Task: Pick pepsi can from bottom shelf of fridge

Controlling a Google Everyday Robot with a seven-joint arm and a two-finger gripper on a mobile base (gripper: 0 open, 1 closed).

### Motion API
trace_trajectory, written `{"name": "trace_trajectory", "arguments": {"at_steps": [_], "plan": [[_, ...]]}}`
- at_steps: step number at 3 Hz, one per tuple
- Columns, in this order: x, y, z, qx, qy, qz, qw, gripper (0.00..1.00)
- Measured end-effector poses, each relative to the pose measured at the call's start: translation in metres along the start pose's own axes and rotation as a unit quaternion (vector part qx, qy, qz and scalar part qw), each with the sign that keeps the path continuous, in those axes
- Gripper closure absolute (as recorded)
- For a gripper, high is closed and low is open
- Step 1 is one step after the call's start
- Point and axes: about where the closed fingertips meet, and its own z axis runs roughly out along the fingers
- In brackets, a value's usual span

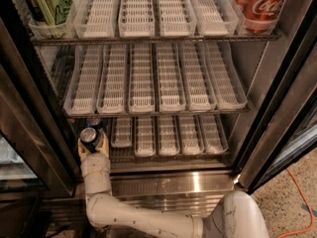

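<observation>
The only readable lettering is the white "Coca-Cola" script (partly cut off) on the red metal can (260,6) at upper right. The small dark blue silver-topped can (89,134), clasped by the white end effector (93,145) at the left end of the bottom shelf (173,158), shows no legible label.

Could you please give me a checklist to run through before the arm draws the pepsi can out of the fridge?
1. Claw at the left end of the bottom shelf: ok.
2. Claw fingers flank the pepsi can: ok.
3. Can upright, silver top showing: ok.
4. Can lifted off the shelf: cannot tell.
5. Held can is neither the green can nor the Coca-Cola can: ok.
</observation>
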Motion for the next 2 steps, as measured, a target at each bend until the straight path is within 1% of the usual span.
{"name": "trace_trajectory", "arguments": {"at_steps": [1,2], "plan": [[-0.006,0.001,-0.001,-0.002,-0.004,0.005,1.0,1.0],[-0.024,0.002,-0.004,-0.008,-0.01,0.023,0.9997,1.0]]}}
